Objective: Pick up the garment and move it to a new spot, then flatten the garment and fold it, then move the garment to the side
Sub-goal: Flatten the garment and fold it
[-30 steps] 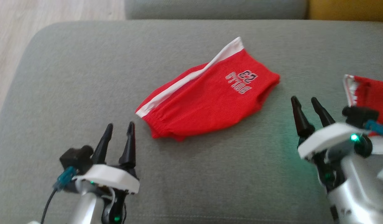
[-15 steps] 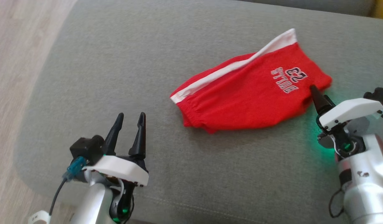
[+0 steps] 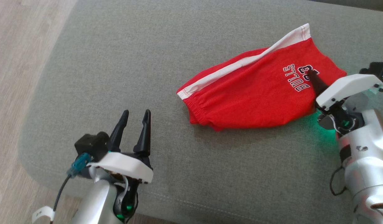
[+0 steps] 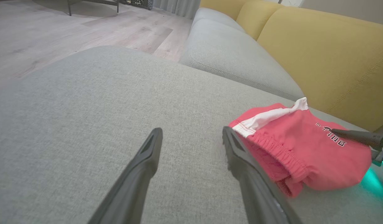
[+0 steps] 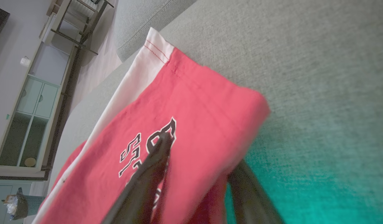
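The red cotton shorts with the white side stripe and the black-and-white "BULLS" print [image 3: 253, 93] lie on the grey woven sofa cushion [image 3: 116, 62], towards its right half. The elastic waistband points at the robot's left and the leg hems at its right. They look doubled over into a compact, fairly flat packet. That fits shorts about to be lifted to a new spot just as well as shorts already folded and about to go aside, so I honestly can't call which.

The right tool [image 5: 202, 152] comes in at the hem end. One dark finger lies on top of the print and the other sits low by the fabric edge, so the edge is between them (makes sense, a hem is the easy place to get a pinch). Whether it's actually biting yet, I can't tell.

The left tool [image 3: 136, 112] hangs over bare cushion near the waistband, fingers spread, holding nothing. My guess is it's just parked close.

Hard to see:
- The lower right finger is hidden in the head view.
- The number is partly covered.
- The hem is blurry close up.
- A green glow washes over the cushion there.
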Motion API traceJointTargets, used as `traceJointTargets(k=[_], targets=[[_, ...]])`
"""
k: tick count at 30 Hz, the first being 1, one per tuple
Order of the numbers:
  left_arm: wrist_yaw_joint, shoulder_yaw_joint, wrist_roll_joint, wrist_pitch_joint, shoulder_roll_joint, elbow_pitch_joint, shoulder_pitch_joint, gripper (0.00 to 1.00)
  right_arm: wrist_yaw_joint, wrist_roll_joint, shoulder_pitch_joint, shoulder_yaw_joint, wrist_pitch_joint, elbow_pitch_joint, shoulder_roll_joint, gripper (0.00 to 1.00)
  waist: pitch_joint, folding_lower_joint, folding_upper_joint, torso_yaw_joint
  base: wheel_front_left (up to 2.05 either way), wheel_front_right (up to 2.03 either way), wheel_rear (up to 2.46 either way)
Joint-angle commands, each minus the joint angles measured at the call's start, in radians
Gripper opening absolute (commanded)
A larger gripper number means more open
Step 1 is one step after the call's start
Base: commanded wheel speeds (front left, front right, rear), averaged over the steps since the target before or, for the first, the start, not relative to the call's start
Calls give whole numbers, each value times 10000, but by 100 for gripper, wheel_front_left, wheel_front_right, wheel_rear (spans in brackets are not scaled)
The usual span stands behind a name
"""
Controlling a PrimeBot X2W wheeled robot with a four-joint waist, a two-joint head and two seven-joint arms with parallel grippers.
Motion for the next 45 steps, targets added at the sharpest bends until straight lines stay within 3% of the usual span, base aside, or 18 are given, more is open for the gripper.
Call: traceJointTargets(k=[1, 16, 25, 32, 40, 45], targets=[[40, 227, -72, -122, 45, -288, -463, 100, -9, -9, -155, 373, 6, -226, 47, 0, 21, 0, 0, -36, 0, 0, 0], [44, 342, -147, -122, 45, -229, -343, 100, -9, 889, 780, 749, -1985, -1648, -774, 0, -336, 0, 0, -866, 0, 0, 0], [55, 393, -130, -122, 45, -193, -194, 100, -9, 803, 1901, 348, -2506, -2014, -544, 0, -734, 0, 0, -1519, 0, 0, 0], [20, 290, -136, -122, 45, -131, -242, 100, -9, 336, 1761, 279, -2743, -2177, -317, 0, -819, 0, 0, -1577, 0, 0, 0], [18, 358, -120, -122, 45, -40, -127, 100, -9, 477, 1739, 1139, -3163, -3270, 94, 0, -1041, 0, 0, -1250, 0, 0, 0], [13, 360, -118, -122, 45, 27, -13, 100, -9, 952, 2145, 2500, -3056, -4343, 311, 0, -1208, 0, 0, -1036, 0, 0, 0]])
